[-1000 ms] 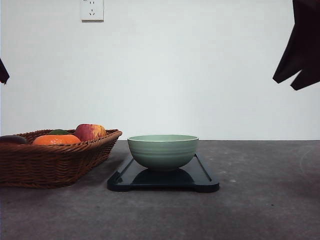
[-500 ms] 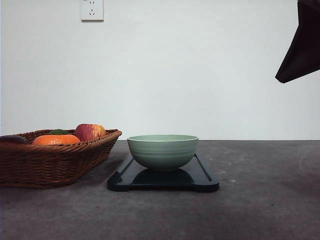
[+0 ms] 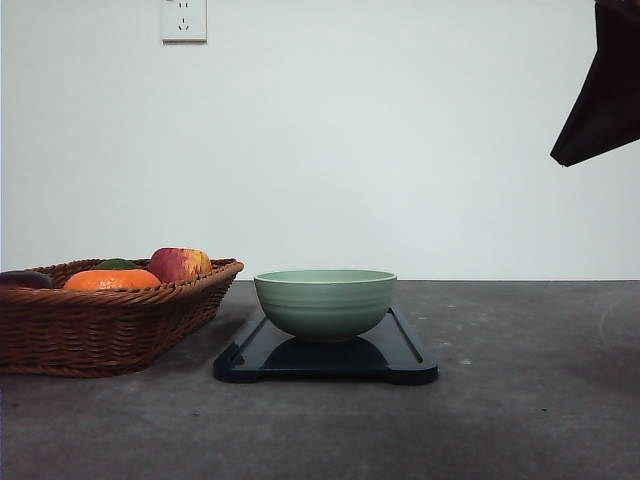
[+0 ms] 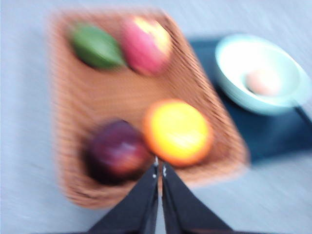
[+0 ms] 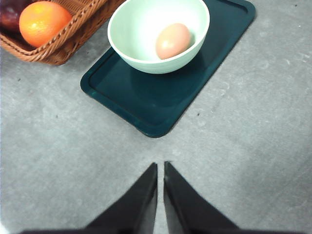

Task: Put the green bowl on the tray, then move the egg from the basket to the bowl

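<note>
- Egg [image 5: 172,41] lies inside the green bowl [image 3: 325,301], resting against the bowl's inner wall; in the blurred left wrist view it shows as a pale pinkish oval in the bowl.
- The green bowl stands upright on the tray [image 3: 400,355], about midway between the tray's left and right sides, with bare tray surface showing beside it in the right wrist view.
- The tray sits flat on the grey table [image 3: 520,420], just beside the basket; from the front its near corner and the basket's side look close but I cannot tell if they touch.
- The basket holds an orange [image 5: 43,21], a red-yellow apple [image 3: 180,264], a green fruit [image 4: 96,47] and a dark purple fruit [image 4: 117,152], all lying apart from the bowl.
- The left gripper [image 4: 159,168] hangs above the basket's edge, its two dark fingers pressed together with nothing between them.
- The right gripper [image 5: 160,170] is over bare table near the tray's corner, its fingers likewise closed tip to tip and empty.
- In the front view a dark part of the right arm [image 3: 605,90] shows high at the right edge, well above the table.
- A white wall socket [image 3: 184,20] sits on the wall behind.
</note>
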Action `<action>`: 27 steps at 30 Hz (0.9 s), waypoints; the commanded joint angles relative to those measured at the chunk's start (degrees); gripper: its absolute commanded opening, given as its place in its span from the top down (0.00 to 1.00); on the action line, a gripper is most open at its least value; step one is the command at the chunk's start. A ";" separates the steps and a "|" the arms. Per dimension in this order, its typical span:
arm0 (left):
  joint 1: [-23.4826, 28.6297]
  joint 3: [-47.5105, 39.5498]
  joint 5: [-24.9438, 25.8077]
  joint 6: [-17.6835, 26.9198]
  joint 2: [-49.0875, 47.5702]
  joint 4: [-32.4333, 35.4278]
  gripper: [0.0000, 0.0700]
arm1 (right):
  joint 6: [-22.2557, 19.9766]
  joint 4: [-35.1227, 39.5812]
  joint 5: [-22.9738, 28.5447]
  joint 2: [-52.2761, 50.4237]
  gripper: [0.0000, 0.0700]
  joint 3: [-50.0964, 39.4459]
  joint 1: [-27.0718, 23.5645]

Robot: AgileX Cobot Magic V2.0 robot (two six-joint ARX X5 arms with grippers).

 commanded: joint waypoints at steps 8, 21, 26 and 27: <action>8.14 -15.58 -0.30 1.78 -16.71 14.30 1.00 | 0.57 0.52 -0.11 0.37 0.98 0.18 0.33; 11.21 -27.23 -0.28 2.03 -28.07 16.53 1.00 | 0.57 0.56 -0.13 0.37 0.98 0.17 0.33; 11.30 -27.40 -0.28 2.03 -28.08 16.54 1.00 | 0.57 0.74 -0.12 0.37 0.98 0.20 0.33; 11.30 -27.40 -0.28 2.03 -28.08 16.52 1.00 | 0.57 0.74 -0.13 0.37 0.98 0.20 0.33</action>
